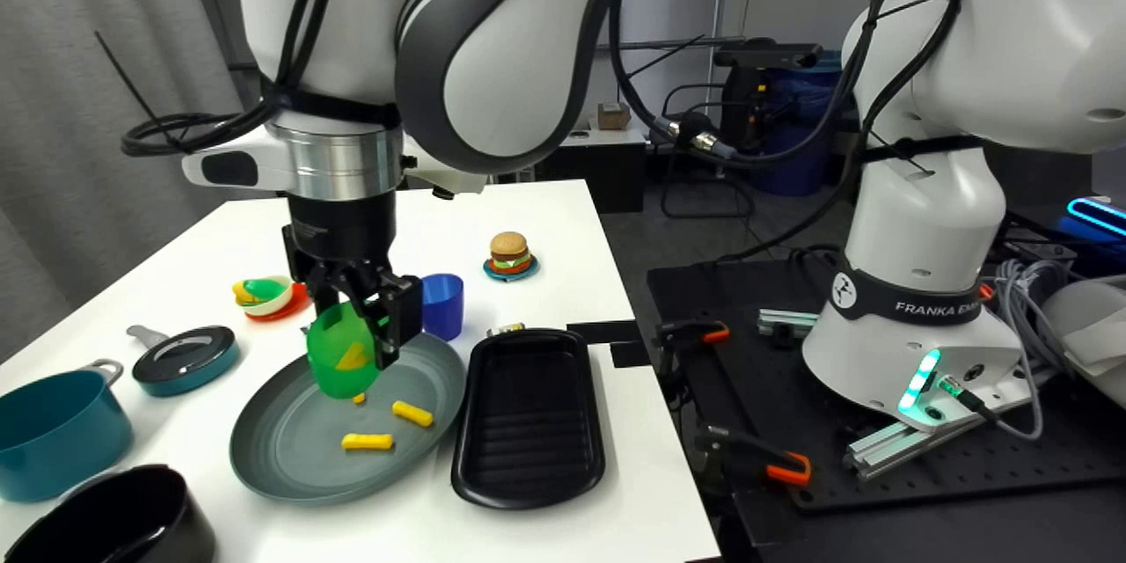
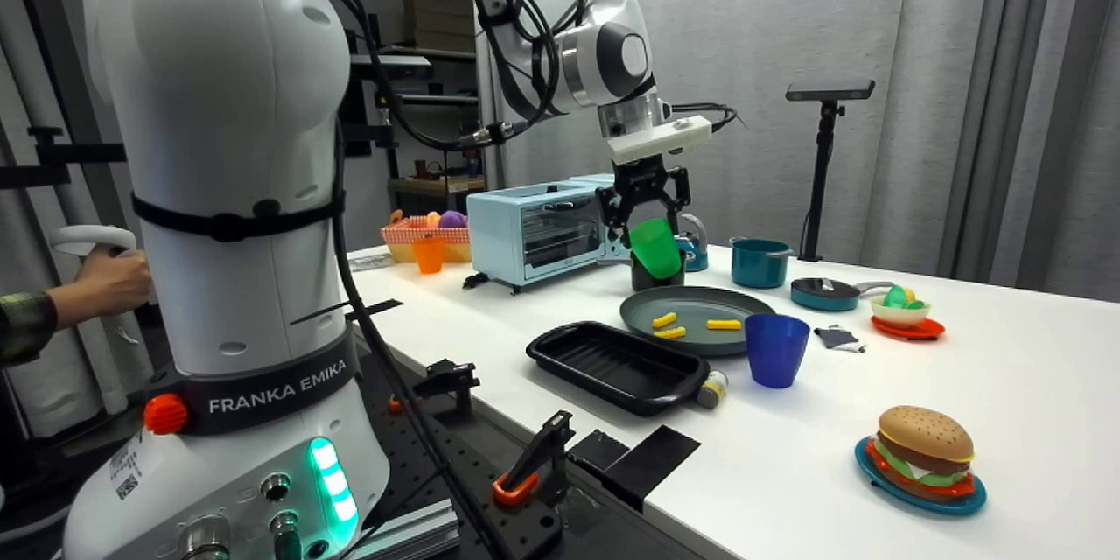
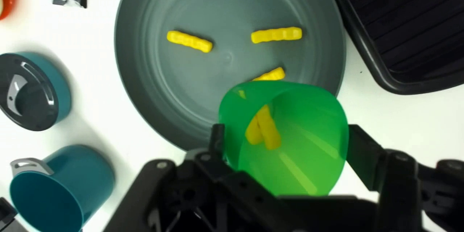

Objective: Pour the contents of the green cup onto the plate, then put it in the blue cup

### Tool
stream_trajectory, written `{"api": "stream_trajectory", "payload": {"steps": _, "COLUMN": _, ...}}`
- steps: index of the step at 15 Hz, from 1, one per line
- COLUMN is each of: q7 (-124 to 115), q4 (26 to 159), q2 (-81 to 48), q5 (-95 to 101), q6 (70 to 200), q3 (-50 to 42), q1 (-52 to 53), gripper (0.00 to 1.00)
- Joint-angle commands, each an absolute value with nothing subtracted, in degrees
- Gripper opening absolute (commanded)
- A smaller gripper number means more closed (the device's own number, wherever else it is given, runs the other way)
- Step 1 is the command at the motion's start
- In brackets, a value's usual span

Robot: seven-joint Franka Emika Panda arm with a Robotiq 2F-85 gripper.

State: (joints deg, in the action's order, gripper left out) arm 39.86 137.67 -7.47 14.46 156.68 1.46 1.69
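1. Plate [image 1: 290, 440] carries three fries [image 1: 367, 441]; more dropped hard could bounce over its rim onto the desk [image 1: 638, 493].
2. Green cup [image 1: 327, 350] hangs tilted above it, at least two fries [image 3: 270, 132] inside; too shallow a tip may strand them.
3. Pincer [image 3: 286, 148] holds that cup by its sides; a weak squeeze could let it slip.
4. Blue cup [image 1: 442, 306] stands upright near the plate; crooked stacking might topple it.
5. Tray [image 1: 528, 418] lies just beside the plate; a wide pour could reach it.
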Motion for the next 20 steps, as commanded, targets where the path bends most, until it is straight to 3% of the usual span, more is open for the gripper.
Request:
{"api": "stream_trajectory", "payload": {"steps": 1, "q7": 34.72, "q4": 131.50, "q2": -12.16, "q5": 17.61, "q6": 155.31, "q3": 0.64, "q1": 1.46, "gripper": 0.56}}
{"api": "stream_trajectory", "payload": {"steps": 13, "q7": 4.14, "q4": 124.06, "q2": -17.53, "q5": 36.88, "q6": 157.76, "q3": -7.05, "q1": 5.88, "gripper": 0.56}}
{"api": "stream_trajectory", "payload": {"steps": 20, "q7": -2.27, "q4": 125.30, "q2": -19.56, "q5": 21.25, "q6": 161.20, "q3": -2.27, "q1": 4.28, "gripper": 0.56}}
